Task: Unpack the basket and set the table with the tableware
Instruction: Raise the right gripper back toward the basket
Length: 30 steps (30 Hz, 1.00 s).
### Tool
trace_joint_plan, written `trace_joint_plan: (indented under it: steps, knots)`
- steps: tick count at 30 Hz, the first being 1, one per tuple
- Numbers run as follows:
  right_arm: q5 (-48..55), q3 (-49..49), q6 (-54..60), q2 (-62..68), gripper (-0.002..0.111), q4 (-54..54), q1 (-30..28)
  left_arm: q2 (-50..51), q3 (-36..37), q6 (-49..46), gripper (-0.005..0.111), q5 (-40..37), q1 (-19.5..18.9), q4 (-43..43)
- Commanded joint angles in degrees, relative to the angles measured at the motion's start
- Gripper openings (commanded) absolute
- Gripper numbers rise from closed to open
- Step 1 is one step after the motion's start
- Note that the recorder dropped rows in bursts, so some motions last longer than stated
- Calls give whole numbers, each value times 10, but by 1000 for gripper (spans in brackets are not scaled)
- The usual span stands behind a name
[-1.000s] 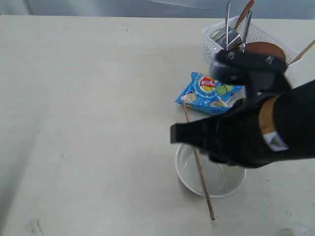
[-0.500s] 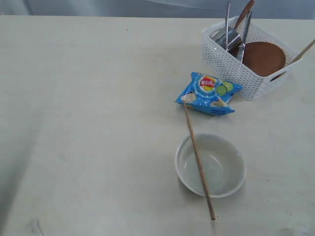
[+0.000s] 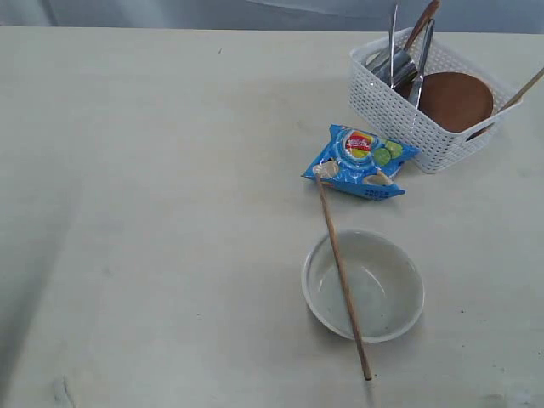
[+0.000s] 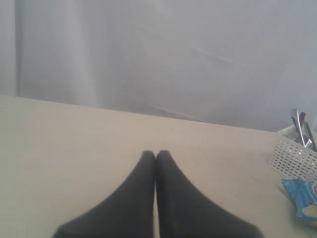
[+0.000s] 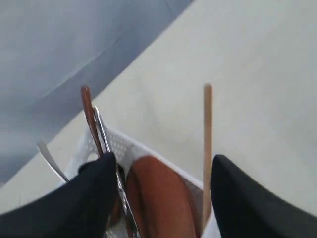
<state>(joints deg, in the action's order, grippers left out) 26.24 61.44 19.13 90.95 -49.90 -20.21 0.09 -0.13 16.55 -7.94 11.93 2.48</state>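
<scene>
The plate (image 3: 455, 100) leans on edge in the basket (image 3: 399, 115) at the far right of the tabletop (image 3: 170, 212). It is round, reddish-brown and smooth-looking. I judge it stiff, fairly light and slippery, best pinched over its upper rim where it stands clear of the white lattice wall. To its right the standing chopstick (image 3: 527, 87) pokes out over the basket's edge. It is thin, light wood and likely to roll, so I would take it near mid-length. Left of the plate a steel cup (image 3: 399, 68), steel cutlery (image 3: 423, 59) and a dark wooden spoon (image 3: 422, 24) stand crowded together, hard and slick. My right tool (image 5: 163, 157) points toward the basket from a distance, jaws wide apart, holding nothing. Nearer lies a crinkly blue snack bag (image 3: 361, 161), then the white bowl (image 3: 382, 293) with a second chopstick (image 3: 342, 276) resting across it. My left tool (image 4: 156, 153) is pressed closed and empty.
</scene>
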Motion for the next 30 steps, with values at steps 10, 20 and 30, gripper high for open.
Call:
trace_joint_plan:
  steps: [10,20,30]
  knots:
    - [117,141,-165,84,54,214,0,-1,1,-3,0,-1,2,5]
    - [44,141,-180,147,54,193,0,-1,1,-3,0,-1,2,5]
    - [67,185,-163,146,54,235,-10,-1,1,-3,0,-1,2,5]
